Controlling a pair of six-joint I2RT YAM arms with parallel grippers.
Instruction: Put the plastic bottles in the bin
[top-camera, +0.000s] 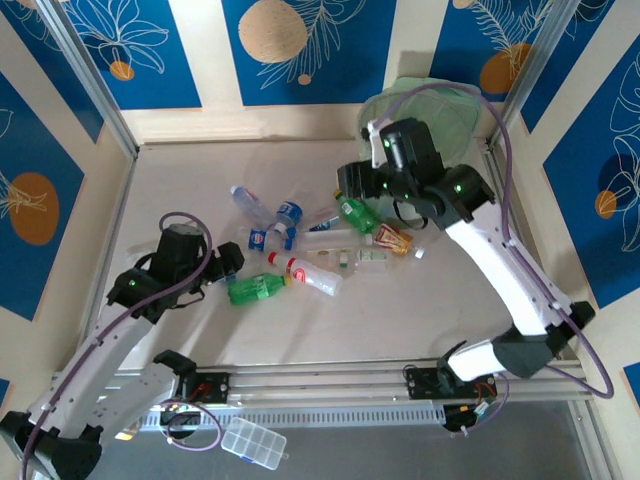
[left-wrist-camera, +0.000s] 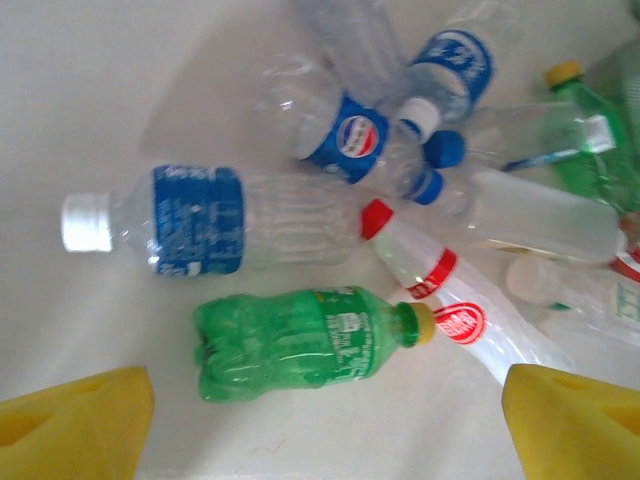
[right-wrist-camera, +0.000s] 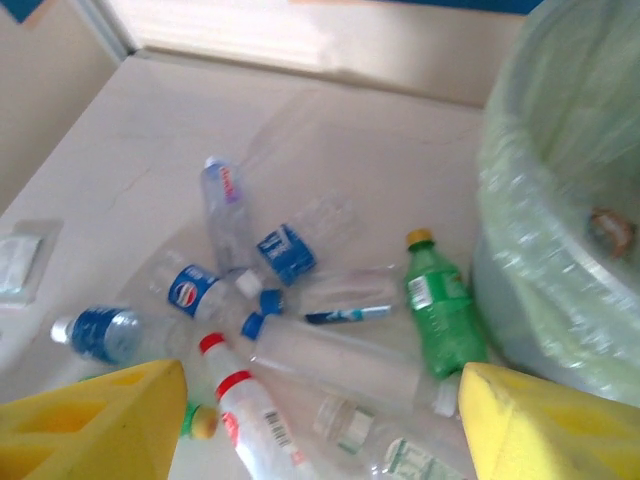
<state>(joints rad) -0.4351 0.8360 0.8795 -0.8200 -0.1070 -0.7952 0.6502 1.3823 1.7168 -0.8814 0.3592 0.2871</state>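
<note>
Left wrist view: my left gripper (left-wrist-camera: 325, 425) stands wide, its yellow fingers (left-wrist-camera: 75, 425) in the two bottom corners of the frame with nothing between them. Just above the gap a crushed green bottle (left-wrist-camera: 300, 345) lies on its side, yellow cap to the right. Above that, a clear bottle with a blue label (left-wrist-camera: 200, 220) lies with its white cap to the left. To the right of both, a red-capped bottle (left-wrist-camera: 430, 280) slants down toward the lower right. A Pepsi-labelled bottle (left-wrist-camera: 340, 130) sits in the heap at upper centre.

On the right wrist view, my right gripper (right-wrist-camera: 320, 400) is also spread and holds nothing, with one yellow finger in each bottom corner. Past it, right of centre, a second green bottle (right-wrist-camera: 440, 310) lies with its cap toward the top of the frame, close beside the bin (right-wrist-camera: 540, 230). The bin's pale-green wall and thin liner take up the right side.

From the top external view, the plastic bottles (top-camera: 330, 240) are scattered on the table (top-camera: 180, 180) at mid-frame. The left gripper (top-camera: 226, 263) is at their lower-left edge and the right gripper (top-camera: 350, 185) at their upper-right edge. The bin (top-camera: 400, 97) stands in the upper right corner of the table, behind the right arm. I cannot tell from here whether it holds any bottles. A clear compartment box (top-camera: 253, 443) lies at the bottom edge of the frame.
</note>
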